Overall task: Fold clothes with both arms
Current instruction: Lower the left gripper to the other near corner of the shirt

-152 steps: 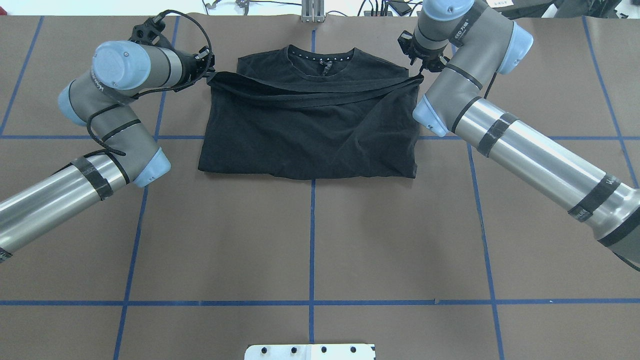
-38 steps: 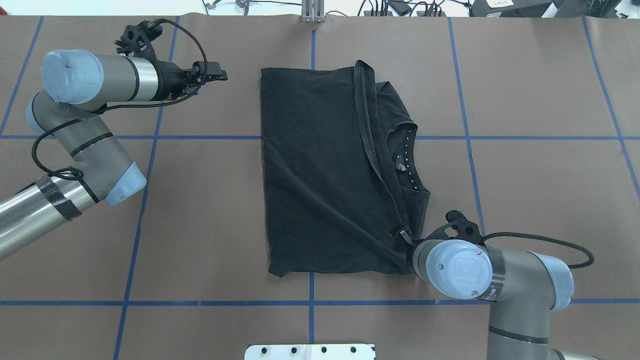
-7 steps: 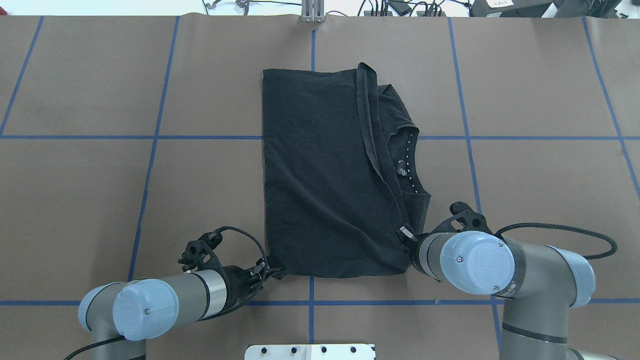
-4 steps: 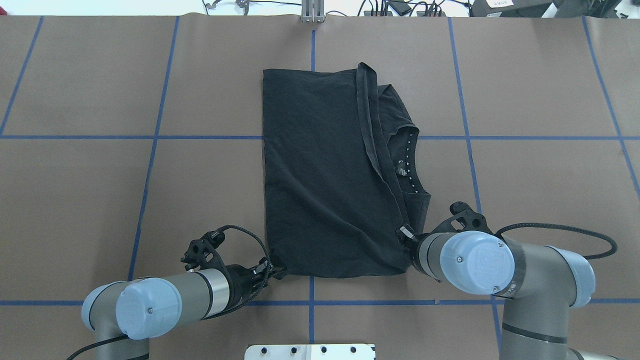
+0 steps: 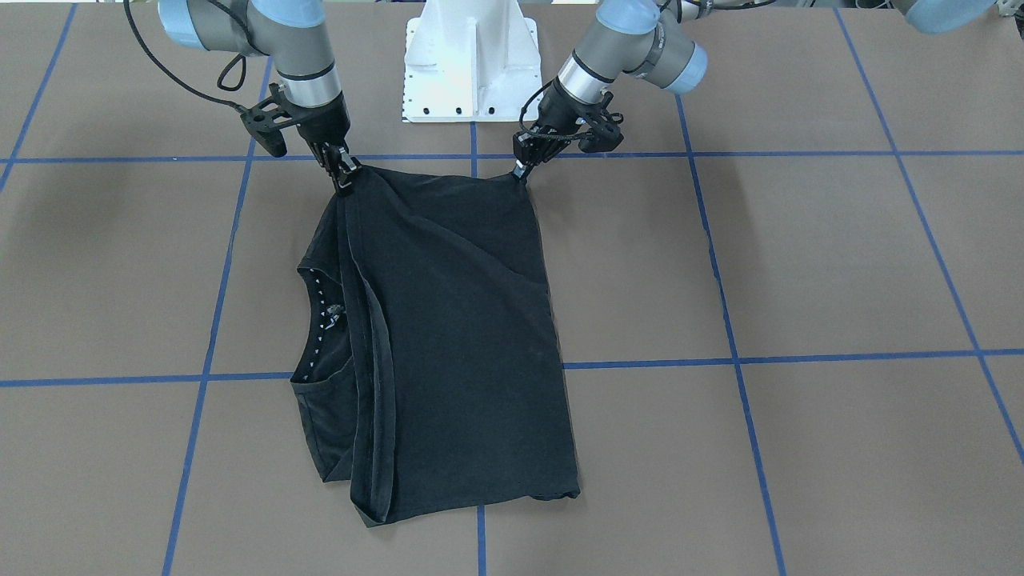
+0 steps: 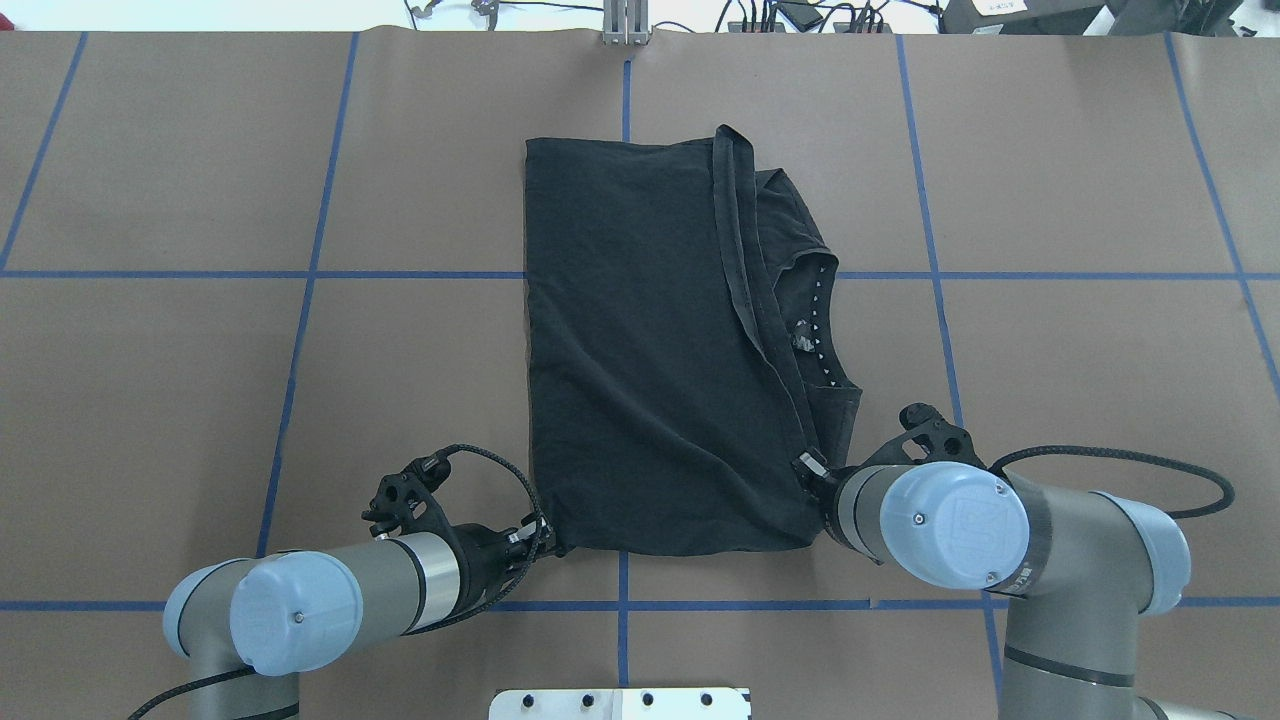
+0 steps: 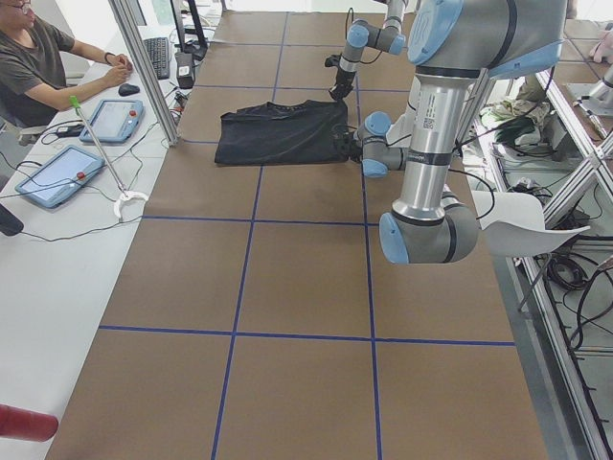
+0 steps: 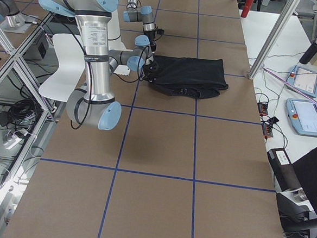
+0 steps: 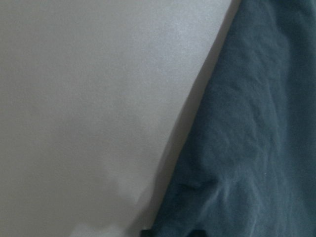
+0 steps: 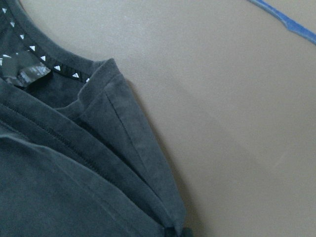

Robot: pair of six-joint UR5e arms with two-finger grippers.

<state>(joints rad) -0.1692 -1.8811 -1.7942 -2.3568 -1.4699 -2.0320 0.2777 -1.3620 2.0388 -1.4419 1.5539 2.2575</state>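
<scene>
Overhead exterior: black T-shirt (image 6: 650, 350), folded into long strip, lying flat on brown table (image 6: 200, 400), collar on robot's right side. Right gripper (image 6: 808, 468): clamped on shirt's near right corner, just below collar. Left gripper (image 6: 550, 545): tips touching near left corner; whether pinched on cloth, cannot tell. Rest of shirt stretches away from both grippers.

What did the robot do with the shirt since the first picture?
The shirt was turned sideways, so its collar now faces the robot's right. The left gripper swung from the far side to the shirt's near corner and seems to pinch it. The right gripper also moved from the far side and is now clamped on the other near corner.
</scene>
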